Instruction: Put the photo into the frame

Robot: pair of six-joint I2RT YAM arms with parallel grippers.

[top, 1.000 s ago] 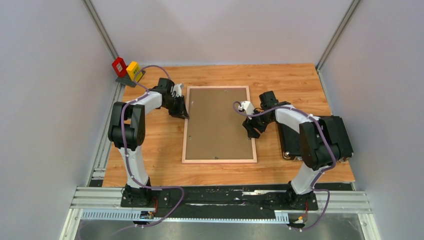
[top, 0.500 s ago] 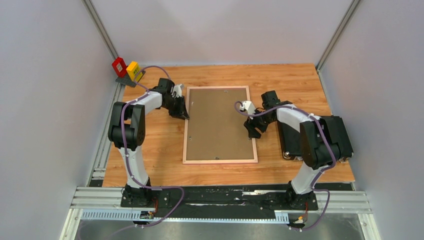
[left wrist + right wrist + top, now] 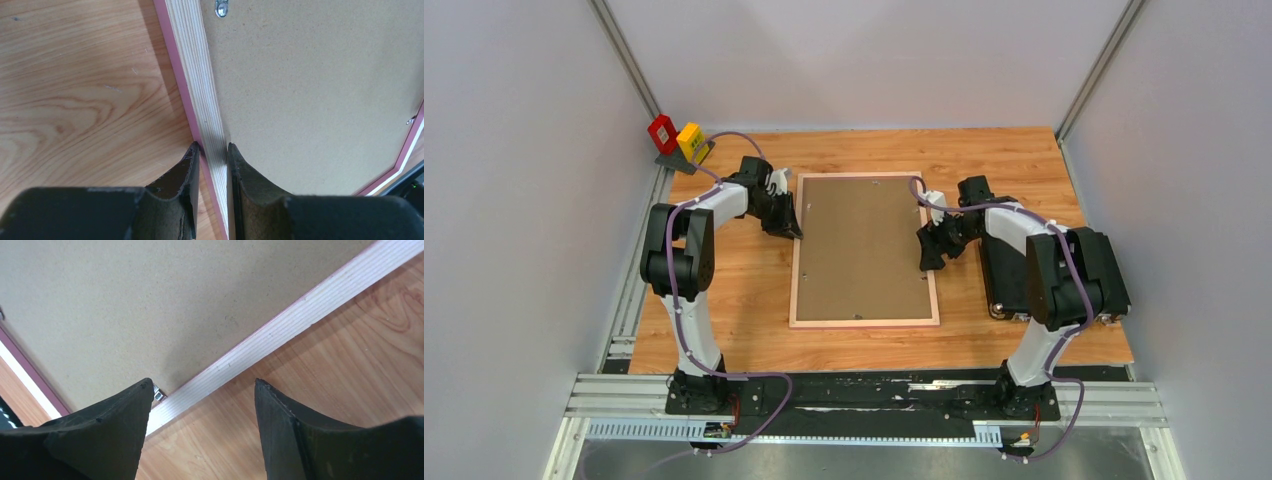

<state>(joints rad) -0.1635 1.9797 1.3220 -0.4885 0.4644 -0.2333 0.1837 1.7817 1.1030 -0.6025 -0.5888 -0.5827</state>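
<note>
frame (image 3: 864, 322) flat on table (image 3: 734, 290), centre, wood back up, brown backing board (image 3: 861, 245) in it | left gripper (image 3: 211, 147) jaws pinching frame's left rail, far half | right gripper (image 3: 202, 382) jaws spread wide, straddling right rail mid-length | black case (image 3: 1006, 280) just right of frame

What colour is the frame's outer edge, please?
Pink; the frame shows it best in the left wrist view.
</note>
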